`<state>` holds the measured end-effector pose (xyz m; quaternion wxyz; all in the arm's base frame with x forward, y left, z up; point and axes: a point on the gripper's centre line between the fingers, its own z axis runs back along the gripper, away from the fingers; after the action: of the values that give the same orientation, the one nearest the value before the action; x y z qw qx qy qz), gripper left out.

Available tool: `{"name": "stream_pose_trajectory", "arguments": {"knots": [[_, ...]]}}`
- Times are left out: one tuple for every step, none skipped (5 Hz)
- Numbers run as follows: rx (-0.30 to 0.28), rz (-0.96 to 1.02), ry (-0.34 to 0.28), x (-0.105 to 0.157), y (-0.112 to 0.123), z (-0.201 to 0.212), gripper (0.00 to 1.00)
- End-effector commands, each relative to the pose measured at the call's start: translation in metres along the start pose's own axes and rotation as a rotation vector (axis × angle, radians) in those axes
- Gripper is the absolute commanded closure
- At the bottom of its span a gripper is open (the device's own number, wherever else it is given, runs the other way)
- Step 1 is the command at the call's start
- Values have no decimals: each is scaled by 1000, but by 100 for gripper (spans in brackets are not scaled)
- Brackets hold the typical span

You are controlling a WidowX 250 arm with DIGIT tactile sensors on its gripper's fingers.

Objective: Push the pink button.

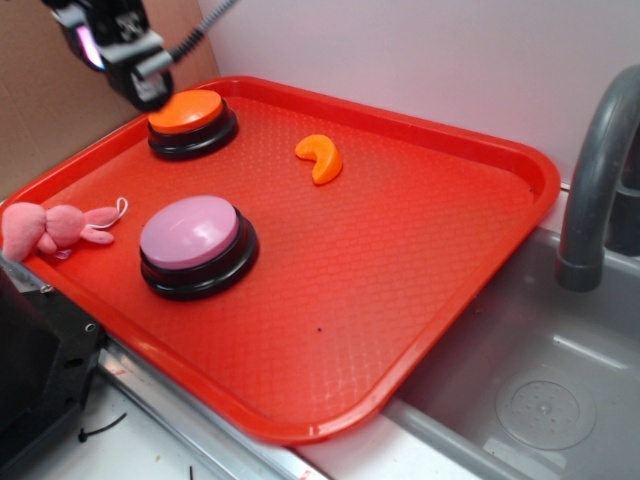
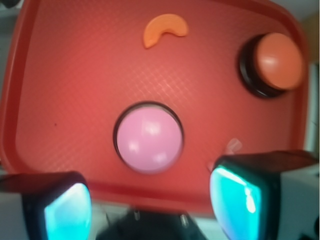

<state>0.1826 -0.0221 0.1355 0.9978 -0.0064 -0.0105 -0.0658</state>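
The pink button (image 1: 190, 232) has a pale pink-lilac domed top on a black round base and sits on the left part of the red tray (image 1: 420, 260). In the wrist view it (image 2: 148, 137) lies just above and between my fingers. My gripper (image 1: 125, 55) hangs high at the top left of the exterior view, above the tray's far left edge near the orange button (image 1: 187, 110), well apart from the pink button. In the wrist view my gripper (image 2: 150, 205) is open and empty, its two teal pads wide apart.
An orange-topped button (image 2: 281, 61) stands at the tray's far left corner. An orange crescent-shaped piece (image 1: 321, 157) lies near the tray's back. A small pink plush toy (image 1: 50, 228) lies over the tray's left rim. A grey sink (image 1: 540, 390) and faucet (image 1: 600, 170) are at right.
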Motion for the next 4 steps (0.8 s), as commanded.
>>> {"name": "stream_pose_trajectory", "arguments": {"knots": [[7,-159,-91,7,-20,-58,0],[10,-172,-105,0,-15,-73,0],[36,-150,-98,-2,-9,-80,0],[24,-165,-78,-1,-6,-88,0]]}}
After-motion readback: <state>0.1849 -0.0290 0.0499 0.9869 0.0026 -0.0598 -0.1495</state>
